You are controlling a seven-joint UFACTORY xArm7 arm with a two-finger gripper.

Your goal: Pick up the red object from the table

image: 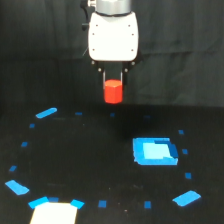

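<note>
The red object (113,92) is a small red-orange block held between my gripper's (113,85) two dark fingers, lifted well above the black table (90,160). The gripper hangs from the white arm head at the top centre of the exterior view and is shut on the block. The block's upper part is visible between the fingers.
A large blue square patch (154,151) lies on the table to the exterior view's right of centre. Small blue tape marks are scattered around it, with larger blue pieces at the left (46,113), bottom left (17,187) and bottom right (186,198). A white patch (54,212) sits at the bottom edge.
</note>
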